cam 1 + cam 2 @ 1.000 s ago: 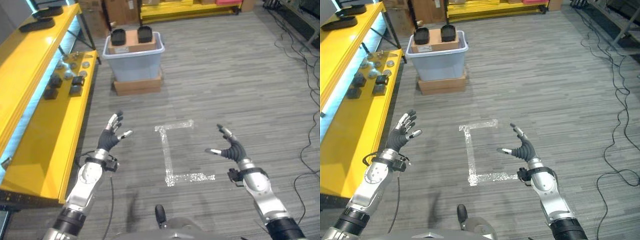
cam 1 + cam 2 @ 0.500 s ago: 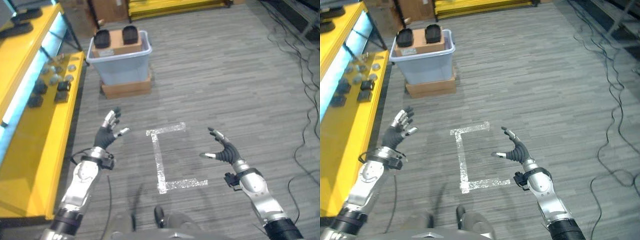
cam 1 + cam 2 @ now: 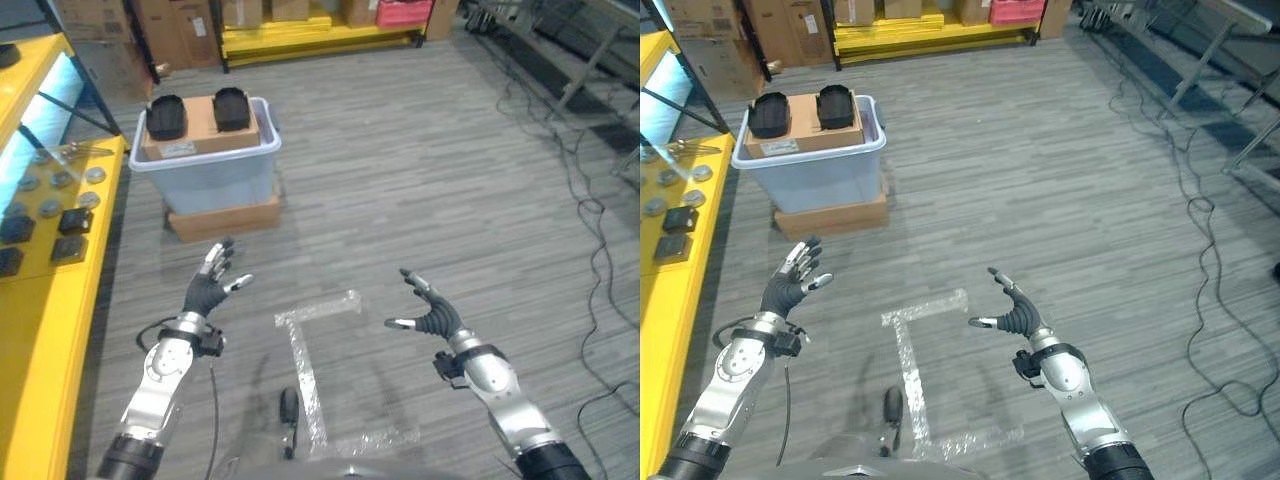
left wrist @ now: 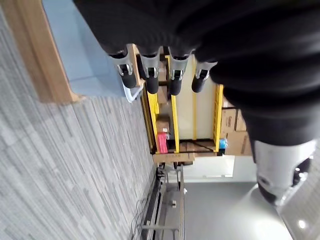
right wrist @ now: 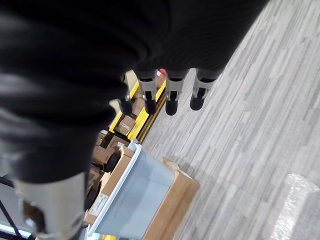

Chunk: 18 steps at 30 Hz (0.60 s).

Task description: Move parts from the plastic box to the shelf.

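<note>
With the left hand (image 3: 209,290) and right hand (image 3: 428,318) both open and empty, the robot must next close on the plastic box (image 3: 205,168) and take a black part (image 3: 166,116).

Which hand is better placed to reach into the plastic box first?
Probably the left hand: open and empty, nearly in line below the plastic box holding black parts. The right hand, also open, is farther off.
</note>
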Available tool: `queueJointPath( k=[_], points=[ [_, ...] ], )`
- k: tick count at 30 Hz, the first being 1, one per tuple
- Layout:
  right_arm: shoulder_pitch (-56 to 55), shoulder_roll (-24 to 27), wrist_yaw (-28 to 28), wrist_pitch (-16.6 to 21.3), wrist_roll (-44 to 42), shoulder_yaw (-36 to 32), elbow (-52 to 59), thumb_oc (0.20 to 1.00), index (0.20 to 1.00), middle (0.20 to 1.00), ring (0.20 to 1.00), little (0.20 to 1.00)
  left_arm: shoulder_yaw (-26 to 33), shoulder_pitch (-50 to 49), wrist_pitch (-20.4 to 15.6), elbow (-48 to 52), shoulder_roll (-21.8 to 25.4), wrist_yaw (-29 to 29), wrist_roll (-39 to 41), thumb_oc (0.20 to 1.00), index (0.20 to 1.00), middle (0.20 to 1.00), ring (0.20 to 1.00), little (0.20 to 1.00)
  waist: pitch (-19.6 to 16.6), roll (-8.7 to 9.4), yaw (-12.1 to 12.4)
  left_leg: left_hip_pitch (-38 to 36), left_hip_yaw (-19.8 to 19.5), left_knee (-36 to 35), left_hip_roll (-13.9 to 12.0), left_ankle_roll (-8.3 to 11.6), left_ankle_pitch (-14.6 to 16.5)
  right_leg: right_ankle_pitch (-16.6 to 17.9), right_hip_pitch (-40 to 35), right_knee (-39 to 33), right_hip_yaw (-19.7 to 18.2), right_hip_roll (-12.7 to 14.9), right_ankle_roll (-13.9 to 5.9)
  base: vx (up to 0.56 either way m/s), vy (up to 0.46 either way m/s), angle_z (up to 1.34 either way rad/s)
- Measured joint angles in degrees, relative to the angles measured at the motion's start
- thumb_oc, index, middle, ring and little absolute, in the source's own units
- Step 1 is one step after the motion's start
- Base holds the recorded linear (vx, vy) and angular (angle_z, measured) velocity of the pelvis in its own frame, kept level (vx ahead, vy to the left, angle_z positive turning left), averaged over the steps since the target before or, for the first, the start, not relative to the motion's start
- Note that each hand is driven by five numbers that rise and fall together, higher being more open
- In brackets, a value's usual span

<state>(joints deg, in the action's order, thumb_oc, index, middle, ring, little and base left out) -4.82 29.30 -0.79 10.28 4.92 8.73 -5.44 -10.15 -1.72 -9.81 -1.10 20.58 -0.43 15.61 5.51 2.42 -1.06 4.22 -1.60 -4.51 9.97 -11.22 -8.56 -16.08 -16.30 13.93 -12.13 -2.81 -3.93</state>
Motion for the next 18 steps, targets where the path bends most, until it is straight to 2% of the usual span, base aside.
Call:
queueJointPath(
  k=[1,3,5,6,7,8,9,10,11,13,14,15,16,17,18],
  points=[
    [0.1,0.0,0.0,-0.1,0.0,-0.2,0.1,1.000,1.000,1.000,1.000,1.000,-0.8,1.6,0.0,0.0,0.4,0.0,0.0,1.000,1.000,1.000,1.000,1.000,-0.4,-0.43,-0.3,-1.2,-0.1,0.0,0.6,0.43,0.1,-0.7,2.8,5.4,0.6,2.1,-0.92,0.06,0.059,0.03],
    [0.2,-0.1,0.0,-0.3,0.0,-0.3,0.2,1.000,1.000,1.000,1.000,1.000,-1.4,5.2,-0.1,-0.1,0.8,0.0,0.0,1.000,1.000,1.000,1.000,1.000,-0.7,-0.83,-0.4,-1.8,-3.9,0.1,1.1,1.05,0.4,-2.1,9.4,12.6,0.1,4.8,-3.22,0.08,0.082,0.10],
    [0.8,-0.2,-0.1,-0.6,0.2,0.1,0.1,1.000,1.000,1.000,1.000,1.000,-2.0,8.9,-0.1,-1.4,1.4,0.0,-0.1,1.000,1.000,1.000,1.000,1.000,-0.6,-0.73,-0.5,-2.9,-5.3,0.1,1.1,0.78,0.7,-0.6,18.7,27.5,-0.2,5.4,-6.04,0.15,0.083,0.31],
    [1.0,-0.2,-0.1,-0.6,0.5,0.1,0.1,1.000,1.000,1.000,1.000,1.000,-2.4,9.5,0.0,-2.6,1.5,0.0,-0.1,1.000,1.000,1.000,1.000,1.000,-0.5,-0.74,-0.6,-4.3,-5.6,0.1,1.1,1.28,1.3,0.5,22.3,33.4,-0.5,5.4,-6.39,0.14,0.060,0.40],
    [1.2,-0.5,-0.1,-0.6,1.1,0.1,0.0,1.000,1.000,1.000,1.000,1.000,-2.4,8.9,0.0,-2.9,1.8,0.0,-0.2,1.000,1.000,1.000,1.000,1.000,-0.2,-0.75,-0.6,-6.3,-6.3,0.1,1.1,2.40,2.1,0.4,25.1,36.3,-0.7,5.7,-5.82,0.35,0.047,0.31],
    [1.4,-0.7,-0.1,-0.5,1.3,0.2,0.0,1.000,1.000,1.000,1.000,1.000,-2.4,8.0,0.0,-2.9,2.1,0.0,-0.2,1.000,1.000,1.000,1.000,1.000,0.0,-0.98,-0.6,-7.6,-6.4,0.1,1.0,3.21,2.7,0.2,26.7,36.1,0.3,6.4,-5.39,0.31,0.010,0.24],
    [1.2,-0.4,-0.1,-0.6,1.3,0.5,0.3,1.000,1.000,1.000,1.000,1.000,-2.4,6.9,0.0,-2.7,2.4,0.0,-0.2,1.000,1.000,1.000,1.000,1.000,0.3,-1.07,-1.0,-8.7,-6.5,0.5,0.6,4.33,5.2,0.1,28.5,32.9,1.1,7.0,-4.24,0.43,-0.008,-0.02],
    [1.8,0.1,-0.2,-0.5,1.4,1.1,0.9,1.000,1.000,1.000,1.000,1.000,-1.6,5.7,-0.2,-1.7,2.5,0.0,-0.2,1.000,1.000,1.000,1.000,1.000,0.6,-2.56,0.0,-8.3,-6.3,1.7,-0.3,2.11,9.1,0.5,31.6,27.0,5.5,8.6,-2.18,0.22,-0.046,-0.20],
    [2.1,-0.2,-0.3,-0.4,1.4,1.4,0.9,1.000,1.000,1.000,1.000,1.000,-0.9,5.1,-0.2,-1.9,2.4,0.0,-0.2,1.000,1.000,1.000,1.000,1.000,1.0,-2.78,0.4,-8.7,-5.5,1.6,-0.7,3.25,9.0,0.9,32.0,20.0,8.6,9.2,-2.22,0.29,-0.059,-0.25],
    [1.8,-0.5,-0.7,-0.5,1.5,2.0,0.9,1.000,1.000,1.000,1.000,1.000,-0.4,4.3,0.0,-2.0,3.1,0.0,-0.2,1.000,1.000,1.000,1.000,1.000,1.8,-2.34,-0.4,-10.5,-6.2,0.9,-1.0,3.89,9.1,3.4,33.6,11.0,9.7,8.8,-2.06,0.27,-0.060,0.10],
    [1.1,-0.5,-1.0,-0.5,1.5,2.0,0.7,1.000,1.000,1.000,1.000,1.000,0.0,3.4,0.0,-2.1,2.9,-0.1,-0.2,1.000,1.000,1.000,1.000,1.000,1.8,-1.91,-0.7,-11.7,-6.8,0.4,-1.3,4.43,10.3,5.7,34.5,5.4,8.6,6.5,-2.52,0.23,-0.047,0.14],
    [0.8,-0.7,-1.5,-0.5,1.5,2.0,0.2,1.000,1.000,1.000,1.000,1.000,0.5,2.7,0.1,-2.8,2.7,0.0,-0.2,1.000,1.000,1.000,1.000,1.000,2.1,-1.38,-0.9,-12.5,-6.4,0.3,-1.8,4.50,11.1,9.6,34.2,-0.2,7.1,3.8,-2.61,0.27,-0.090,0.31],
    [0.2,-1.0,-1.6,-0.6,1.5,1.6,0.0,1.000,1.000,1.000,1.000,1.000,0.5,2.2,0.4,-2.8,2.9,-0.1,-0.2,1.000,1.000,1.000,1.000,1.000,1.8,-0.22,-2.6,-14.4,-8.1,0.1,-1.5,4.81,11.9,14.2,34.1,-5.3,7.0,1.8,-2.02,0.25,-0.090,0.29],
    [0.2,-1.0,-1.6,-0.6,1.5,1.6,0.0,1.000,1.000,1.000,1.000,1.000,0.5,2.2,0.4,-2.8,2.9,-0.1,-0.2,1.000,1.000,1.000,1.000,1.000,1.8,-0.22,-2.6,-14.4,-8.1,0.1,-1.5,4.81,11.9,14.2,34.1,-5.3,7.0,1.8,-2.02,0.26,-0.130,0.38],
    [-0.3,-0.9,-1.6,-0.6,1.5,1.5,-0.1,1.000,1.000,1.000,1.000,1.000,0.4,2.1,0.5,-3.3,2.0,-0.1,-0.5,1.000,1.000,1.000,1.000,1.000,1.5,-0.33,-3.6,-15.5,-9.9,0.2,-2.1,4.56,13.4,18.3,34.2,-8.5,6.2,-1.2,-0.71,0.16,-0.099,0.31]
  ],
)
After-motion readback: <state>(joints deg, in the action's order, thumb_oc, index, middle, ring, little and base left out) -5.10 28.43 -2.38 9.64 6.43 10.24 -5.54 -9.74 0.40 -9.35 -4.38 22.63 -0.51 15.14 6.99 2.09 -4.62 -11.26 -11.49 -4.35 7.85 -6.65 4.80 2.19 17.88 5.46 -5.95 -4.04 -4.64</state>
